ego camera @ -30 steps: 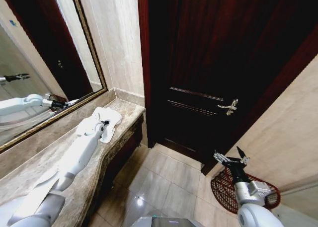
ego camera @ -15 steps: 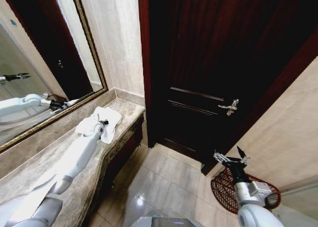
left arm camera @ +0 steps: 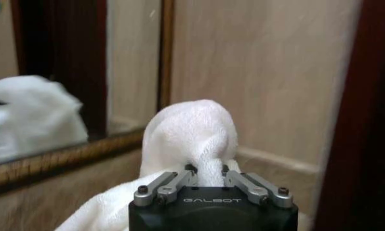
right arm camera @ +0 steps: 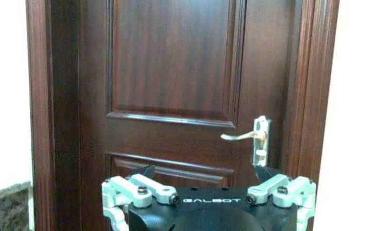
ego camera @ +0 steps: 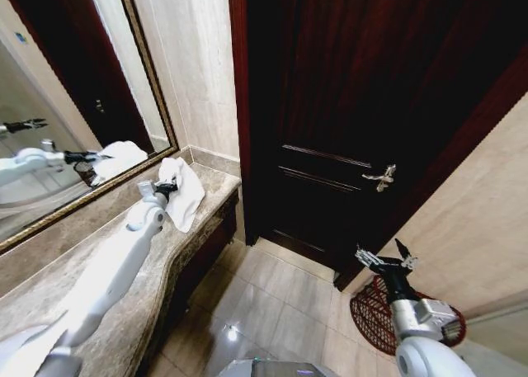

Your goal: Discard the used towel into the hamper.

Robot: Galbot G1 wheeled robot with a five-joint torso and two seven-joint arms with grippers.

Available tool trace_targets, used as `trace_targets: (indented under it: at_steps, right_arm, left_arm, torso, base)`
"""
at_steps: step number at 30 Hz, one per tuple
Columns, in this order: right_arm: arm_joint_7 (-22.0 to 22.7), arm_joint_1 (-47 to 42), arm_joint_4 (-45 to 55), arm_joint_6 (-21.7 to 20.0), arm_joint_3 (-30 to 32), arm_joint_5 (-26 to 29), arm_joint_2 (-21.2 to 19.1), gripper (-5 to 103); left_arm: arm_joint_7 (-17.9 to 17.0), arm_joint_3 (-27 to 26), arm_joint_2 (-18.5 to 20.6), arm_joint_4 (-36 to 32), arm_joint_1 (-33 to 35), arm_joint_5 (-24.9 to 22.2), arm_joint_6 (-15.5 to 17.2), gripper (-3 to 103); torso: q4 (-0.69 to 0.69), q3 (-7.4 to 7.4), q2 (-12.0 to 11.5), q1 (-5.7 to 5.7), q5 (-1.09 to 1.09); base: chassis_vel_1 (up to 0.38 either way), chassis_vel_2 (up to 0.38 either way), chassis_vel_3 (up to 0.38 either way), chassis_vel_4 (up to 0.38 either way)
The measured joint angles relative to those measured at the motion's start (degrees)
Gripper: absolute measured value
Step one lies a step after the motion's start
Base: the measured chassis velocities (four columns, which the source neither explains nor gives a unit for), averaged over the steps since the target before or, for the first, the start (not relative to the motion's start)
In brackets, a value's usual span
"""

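grasp done, drop left | left hand (left arm camera: 208, 179) clenched on towel (ego camera: 183, 191), raised just above tabletop (ego camera: 99, 228) by mirror | right hand (ego camera: 384, 261) released, idle above hamper (ego camera: 370, 318) on floor, well apart from towel

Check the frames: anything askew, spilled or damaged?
Nothing stands out. The left gripper, jaws shut, holds the white terry towel lifted above the brown marble counter. The round red-brown wire hamper stands on the floor tiles behind the open right gripper.
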Motion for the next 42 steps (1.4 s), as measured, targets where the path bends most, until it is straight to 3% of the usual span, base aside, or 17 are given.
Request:
trace_targets:
  at_steps: [2, 3, 6, 7, 9, 12, 13, 15, 17, 18, 20, 21, 23, 24, 29, 42]
  right_arm:
    - [0.0, 0.3, 0.4, -0.2, 0.0, 0.3, -0.2, 100]
    - [0.0, 0.3, 0.4, -0.2, 0.0, 0.3, -0.2, 100]
    - [-0.1, 0.4, 0.9, -0.2, -0.1, 0.5, -0.3, 100]
    - [-0.1, 0.4, 0.9, -0.2, -0.1, 0.5, -0.3, 100]
    - [-0.4, 0.3, 1.4, -0.2, -0.2, 0.6, -0.3, 100]
    - [-1.2, -0.1, 2.6, -0.5, 0.0, 1.2, -0.7, 100]
    - [-1.2, -0.1, 2.6, -0.5, 0.0, 1.2, -0.7, 100]
    - [-1.4, -0.3, 3.5, -1.1, 0.5, 1.9, -1.2, 100]
    - [-1.6, -0.4, 4.1, -1.4, 0.9, 2.5, -1.6, 100]
    - [-1.6, -0.4, 4.1, -1.4, 0.9, 2.5, -1.6, 100]
    - [-1.9, -0.4, 4.6, -1.6, 1.2, 3.1, -1.8, 100]
    - [-1.9, -0.4, 4.6, -1.6, 1.2, 3.1, -1.8, 100]
    - [-2.5, -0.7, 5.2, -1.6, 1.3, 3.6, -1.7, 100]
    - [-2.8, -0.8, 5.5, -1.8, 1.3, 3.7, -1.5, 100]
    - [-3.3, -0.9, 6.0, -2.7, 1.4, 3.8, -1.4, 100]
    - [-3.6, -0.9, 6.9, -3.7, 1.5, 3.8, -1.5, 100]
  left_arm:
    - [-0.9, -3.8, 0.1, -8.1, 5.1, -0.1, 0.6, 12]
    - [-0.9, -3.8, 0.1, -8.1, 5.1, -0.1, 0.6, 12]
    - [-3.3, -10.4, -0.9, -18.7, 12.8, -0.4, 3.6, 12]
    - [-3.3, -10.4, -0.9, -18.7, 12.8, -0.4, 3.6, 12]
    - [-3.4, -14.5, -3.0, -24.3, 19.0, 2.0, 4.6, 12]
    - [0.0, -18.0, -8.7, -28.6, 27.3, 10.8, 0.7, 12]
    - [0.0, -18.0, -8.7, -28.6, 27.3, 10.8, 0.7, 12]
    - [1.9, -18.9, -13.3, -31.7, 33.1, 14.8, -2.5, 12]
    - [3.6, -19.4, -16.1, -34.0, 36.7, 17.0, -3.5, 12]
    - [3.6, -19.4, -16.1, -34.0, 36.7, 17.0, -3.5, 12]
    - [8.3, -19.5, -18.4, -33.8, 39.4, 21.2, -7.3, 12]
    - [8.3, -19.5, -18.4, -33.8, 39.4, 21.2, -7.3, 12]
    - [14.0, -19.6, -19.7, -31.1, 40.6, 24.3, -13.4, 12]
    - [15.3, -19.6, -20.1, -30.5, 40.9, 24.3, -14.8, 12]
    - [16.9, -19.2, -21.3, -29.7, 41.8, 22.8, -17.9, 12]
    - [16.2, -16.9, -21.6, -31.1, 41.2, 25.5, -17.1, 12]
  torso:
    - [0.0, -0.01, 0.0, -0.01, 0.0]
    - [0.0, -0.01, 0.0, -0.01, 0.0]
    - [-0.01, -0.01, 0.0, -0.01, 0.01]
    - [-0.01, -0.01, 0.0, -0.01, 0.01]
    - [-0.01, -0.01, 0.0, 0.0, 0.0]
    - [0.0, 0.0, 0.0, -0.01, -0.01]
    - [0.0, 0.0, 0.0, -0.01, -0.01]
    - [-0.01, 0.0, 0.0, -0.01, -0.03]
    - [0.01, 0.0, 0.0, -0.01, 0.01]
    - [0.01, 0.0, 0.0, -0.01, 0.01]
    - [0.01, 0.0, 0.0, -0.01, 0.02]
    - [0.01, 0.0, 0.0, -0.01, 0.02]
    - [-0.03, 0.0, 0.0, -0.01, -0.01]
    - [-0.03, 0.0, 0.0, -0.01, -0.02]
    - [-0.02, 0.01, 0.0, 0.0, -0.01]
    - [-0.01, 0.02, 0.0, 0.02, 0.0]
  base:
    - [0.0, 0.0, 0.0, 0.0]
    - [0.0, 0.0, 0.0, 0.0]
    - [0.0, 0.0, 0.0, 0.0]
    - [0.0, 0.0, 0.0, 0.0]
    - [0.0, 0.0, 0.0, 0.0]
    - [0.0, 0.0, 0.0, 0.0]
    - [0.0, 0.0, 0.0, 0.0]
    - [0.0, 0.0, 0.0, 0.0]
    - [0.0, 0.0, 0.0, 0.0]
    - [0.0, 0.0, 0.0, 0.0]
    - [0.0, 0.0, 0.0, 0.0]
    - [0.0, 0.0, 0.0, 0.0]
    - [0.0, 0.0, 0.0, 0.0]
    - [0.0, 0.0, 0.0, 0.0]
    - [0.0, 0.0, 0.0, 0.0]
    - [0.008, -0.005, -0.009, 0.01]
